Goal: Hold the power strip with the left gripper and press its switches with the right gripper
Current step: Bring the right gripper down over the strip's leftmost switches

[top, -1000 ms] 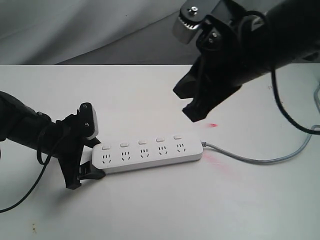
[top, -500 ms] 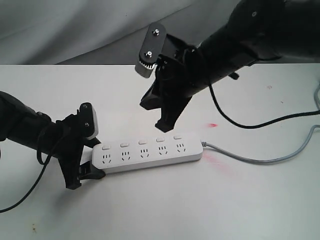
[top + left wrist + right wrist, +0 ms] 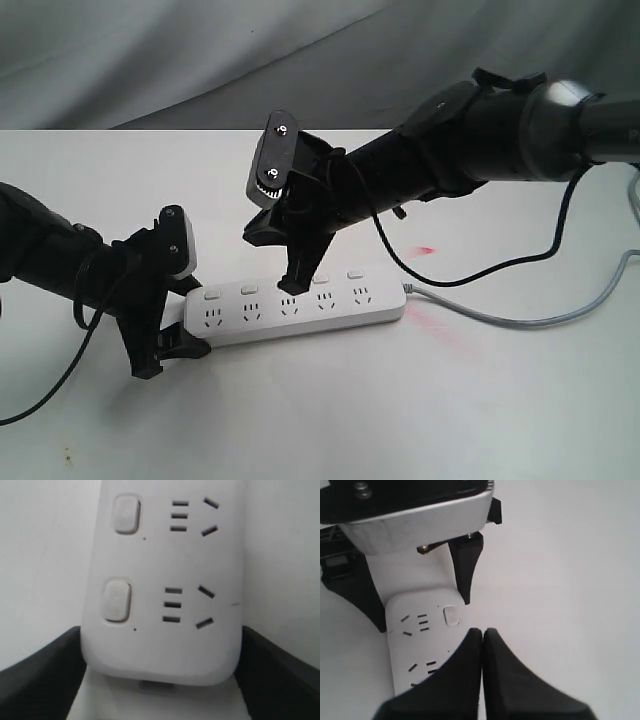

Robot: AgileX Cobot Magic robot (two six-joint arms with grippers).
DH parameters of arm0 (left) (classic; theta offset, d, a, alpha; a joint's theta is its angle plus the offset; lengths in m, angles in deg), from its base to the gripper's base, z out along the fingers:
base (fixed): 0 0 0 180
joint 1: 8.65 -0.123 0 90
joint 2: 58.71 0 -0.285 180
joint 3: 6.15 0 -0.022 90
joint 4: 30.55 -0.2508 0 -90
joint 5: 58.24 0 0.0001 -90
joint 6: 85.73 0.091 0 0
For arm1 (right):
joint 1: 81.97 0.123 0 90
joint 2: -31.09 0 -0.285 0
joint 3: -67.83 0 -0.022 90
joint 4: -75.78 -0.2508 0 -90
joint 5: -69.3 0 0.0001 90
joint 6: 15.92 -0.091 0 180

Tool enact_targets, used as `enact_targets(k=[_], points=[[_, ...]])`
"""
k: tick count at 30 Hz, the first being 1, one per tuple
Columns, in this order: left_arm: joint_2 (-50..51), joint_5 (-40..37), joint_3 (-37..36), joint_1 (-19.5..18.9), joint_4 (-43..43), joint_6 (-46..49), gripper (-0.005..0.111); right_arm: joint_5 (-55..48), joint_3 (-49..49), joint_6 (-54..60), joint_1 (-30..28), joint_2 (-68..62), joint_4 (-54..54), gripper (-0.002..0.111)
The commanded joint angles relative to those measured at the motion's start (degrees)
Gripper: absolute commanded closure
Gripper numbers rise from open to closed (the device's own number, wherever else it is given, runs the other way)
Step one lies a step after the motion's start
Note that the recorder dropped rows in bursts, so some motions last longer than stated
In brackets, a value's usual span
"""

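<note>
**Black tip still well above the switch row**

Closed flat together, the two fingers of the right tool (image 3: 292, 284) form one blunt point and hold nothing. That point aims down at the power strip (image 3: 330, 311). In the exterior view it only looks in line with the third of the five switches (image 3: 321, 281), counting from the clamped end. It does not yet bear on that rocker, since the fingers are still well above the strip.

The target lies further toward the clamped end along the strip's long axis. That axis runs from the left tool (image 3: 168, 348) out to the cord end, and the switch row follows the edge nearer the right arm. The tip must still travel toward the clamped end and well down for the press. The other buttons would call for sideways steps along the same line.

The left tool is closed on the strip's rounded end. In the left wrist view its fingers (image 3: 45, 685) bear on both long sides just behind the last socket, a clamp that should keep the bar from tipping under the press.

Beyond the far end, the grey cord (image 3: 520, 322) trails away across the white desk (image 3: 400, 420).
</note>
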Motion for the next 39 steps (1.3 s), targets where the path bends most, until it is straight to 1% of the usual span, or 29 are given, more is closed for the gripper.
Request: enact_targets(k=[1,4,5,7,10,13,15,22,32,39], points=[[0.36,1.86,-0.03,-0.08,-0.74,0.53,0.061,1.01,0.34,1.64,0.15,-0.92,-5.30,0.108],[0.36,1.86,-0.03,-0.08,-0.74,0.53,0.061,1.01,0.34,1.64,0.15,-1.27,-5.77,0.108],[0.36,1.86,-0.03,-0.08,-0.74,0.53,0.061,1.01,0.34,1.64,0.15,-1.41,-5.77,0.106],[0.36,1.86,-0.03,-0.08,-0.74,0.53,0.061,1.01,0.34,1.64,0.29,-1.81,-5.77,0.098],[0.36,1.86,-0.03,-0.08,-0.74,0.53,0.061,0.83,0.34,1.64,0.77,-2.05,-5.77,0.080],[0.36,1.86,-0.03,-0.08,-0.74,0.53,0.061,-0.63,0.34,1.64,0.87,-2.05,-5.77,0.070],[0.36,1.86,-0.03,-0.08,-0.74,0.53,0.061,-0.63,0.34,1.64,0.87,-2.15,-5.93,0.067],[0.36,1.86,-0.03,-0.08,-0.74,0.53,0.061,-0.52,0.34,1.64,1.38,-3.37,-7.62,0.062],[0.36,1.86,-0.03,-0.08,-0.74,0.53,0.061,-0.89,5.15,2.21,3.01,-8.88,-8.53,0.062],[0.36,1.86,-0.03,-0.08,-0.74,0.53,0.061,-1.06,8.09,3.12,3.01,-11.93,-8.84,0.062]])
